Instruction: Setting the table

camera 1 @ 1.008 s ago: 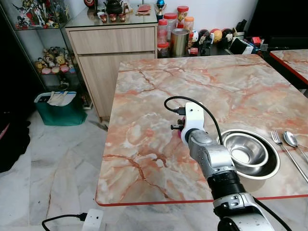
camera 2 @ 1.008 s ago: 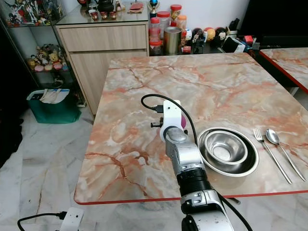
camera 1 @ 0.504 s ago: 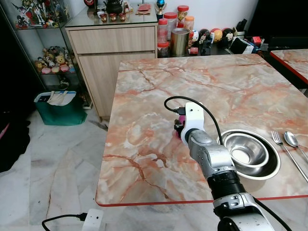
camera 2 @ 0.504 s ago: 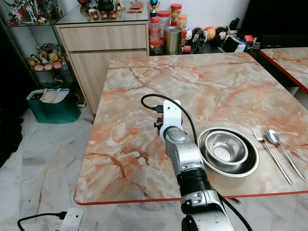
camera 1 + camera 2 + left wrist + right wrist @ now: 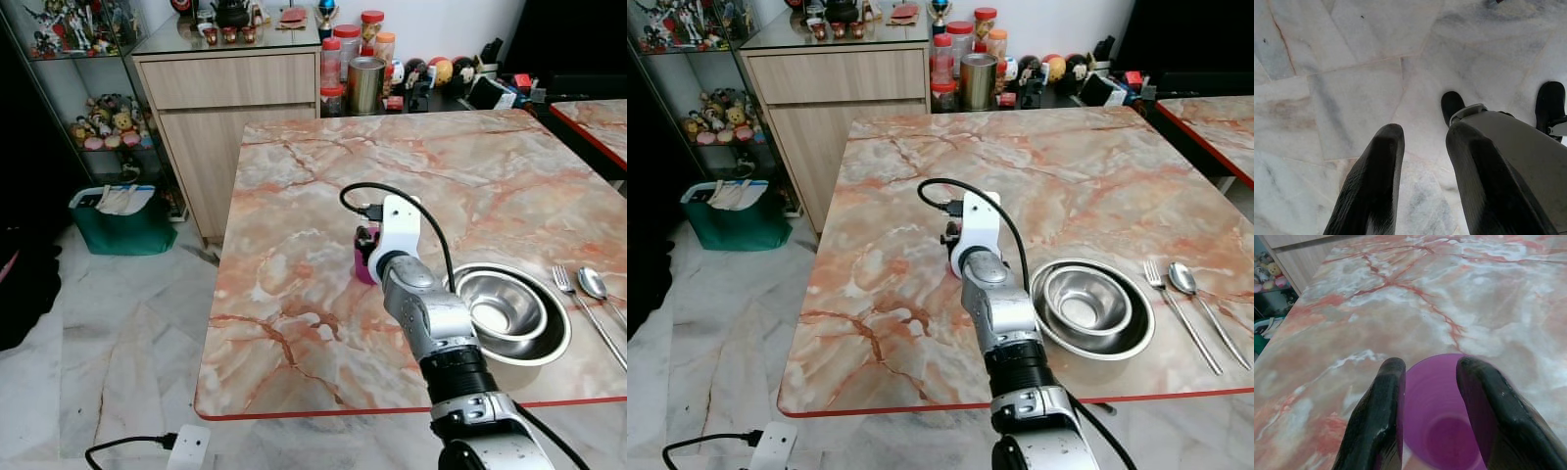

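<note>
A purple cup (image 5: 363, 262) stands on the marble table (image 5: 313, 166), near its middle. My right gripper (image 5: 1430, 382) is open around the purple cup (image 5: 1440, 421) at its rim, with a black finger on each side. To the right of the arm, a steel bowl (image 5: 502, 309) sits inside a wider steel bowl. A fork (image 5: 580, 302) and a spoon (image 5: 592, 283) lie further right. My left gripper (image 5: 1422, 142) hangs open over the marble floor, with my own feet below it.
A wooden cabinet (image 5: 230, 93) stands behind the table's far left corner. Jars and a tin (image 5: 364, 83) crowd the far edge. A green bag (image 5: 122, 220) sits on the floor to the left. A second table (image 5: 598, 122) is at the right.
My right wrist has moved a little farther over the table and tilted. The purple cup now shows to the left of the wrist.
</note>
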You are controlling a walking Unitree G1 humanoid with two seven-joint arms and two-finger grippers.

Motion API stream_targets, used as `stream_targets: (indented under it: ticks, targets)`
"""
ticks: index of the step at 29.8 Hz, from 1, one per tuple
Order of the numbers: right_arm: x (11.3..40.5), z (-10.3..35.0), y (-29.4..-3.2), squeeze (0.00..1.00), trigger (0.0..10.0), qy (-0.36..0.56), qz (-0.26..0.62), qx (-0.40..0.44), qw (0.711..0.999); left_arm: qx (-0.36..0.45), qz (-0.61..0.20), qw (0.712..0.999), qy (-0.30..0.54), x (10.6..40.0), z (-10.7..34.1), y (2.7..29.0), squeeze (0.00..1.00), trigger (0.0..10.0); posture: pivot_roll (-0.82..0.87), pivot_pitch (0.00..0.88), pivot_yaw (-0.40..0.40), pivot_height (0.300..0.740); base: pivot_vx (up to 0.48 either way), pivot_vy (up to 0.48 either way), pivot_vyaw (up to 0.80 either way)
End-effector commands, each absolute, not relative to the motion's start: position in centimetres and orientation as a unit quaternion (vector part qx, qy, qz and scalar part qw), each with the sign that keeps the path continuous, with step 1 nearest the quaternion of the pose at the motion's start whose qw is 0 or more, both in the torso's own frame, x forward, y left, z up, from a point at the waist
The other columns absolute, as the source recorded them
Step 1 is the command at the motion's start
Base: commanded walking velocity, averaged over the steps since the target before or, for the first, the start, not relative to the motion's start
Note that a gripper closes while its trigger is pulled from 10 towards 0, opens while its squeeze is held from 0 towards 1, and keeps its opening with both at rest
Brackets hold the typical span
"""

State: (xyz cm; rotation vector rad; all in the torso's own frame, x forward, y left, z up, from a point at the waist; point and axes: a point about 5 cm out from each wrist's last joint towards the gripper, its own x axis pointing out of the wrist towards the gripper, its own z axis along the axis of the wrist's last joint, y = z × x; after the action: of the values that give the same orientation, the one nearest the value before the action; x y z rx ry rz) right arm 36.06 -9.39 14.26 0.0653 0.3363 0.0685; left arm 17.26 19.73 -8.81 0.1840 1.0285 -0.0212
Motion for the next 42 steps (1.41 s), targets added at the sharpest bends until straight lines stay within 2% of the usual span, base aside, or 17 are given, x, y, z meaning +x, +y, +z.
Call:
stream_targets:
  ticks: [1,3,7,8,11,18,23,42]
  targets:
    - [36.3,15.2,-9.2,0.00,10.0,0.148,0.036,0.041,0.987,0.086,-0.009,0.865,0.494,17.2,-8.8,19.8,0.00,10.0,-0.03,0.015,0.014,0.736,0.000,0.000,0.00]
    - [36.3,15.5,-9.1,0.00,10.0,0.138,0.037,0.049,0.989,0.086,-0.009,0.866,0.493,17.2,-8.8,19.8,0.00,10.0,-0.03,0.013,0.012,0.736,0.000,0.000,0.00]
    - [36.4,17.6,-9.1,0.00,10.0,0.043,0.044,0.068,0.996,0.093,0.004,0.872,0.480,17.5,-8.6,20.0,0.00,10.0,-0.03,0.012,0.011,0.736,0.000,0.000,0.00]
    - [36.4,17.6,-9.1,0.00,10.0,0.043,0.044,0.068,0.996,0.093,0.004,0.872,0.480,17.5,-8.6,20.0,0.00,10.0,-0.03,0.012,0.011,0.736,0.000,0.000,0.00]
    - [36.1,19.0,-8.8,0.00,10.0,-0.013,0.058,0.056,0.997,0.100,0.008,0.873,0.476,17.7,-8.5,20.2,0.00,10.0,-0.03,0.013,0.010,0.736,0.000,0.000,0.00]
    - [35.3,20.1,-7.4,0.00,10.0,-0.079,0.102,0.027,0.991,0.101,0.012,0.875,0.474,17.8,-8.4,20.2,0.00,10.0,-0.03,0.005,0.011,0.736,0.000,0.000,0.00]
    - [35.1,19.9,-6.8,0.00,10.0,-0.083,0.110,0.026,0.990,0.102,0.017,0.875,0.473,17.8,-8.4,20.3,0.00,10.0,-0.03,0.000,0.015,0.736,0.000,0.000,0.00]
    - [34.6,20.1,-5.5,0.00,10.0,-0.111,0.147,0.034,0.982,0.106,0.013,0.872,0.477,17.7,-8.5,20.6,0.00,10.0,-0.03,0.000,0.017,0.736,0.000,0.369,0.00]
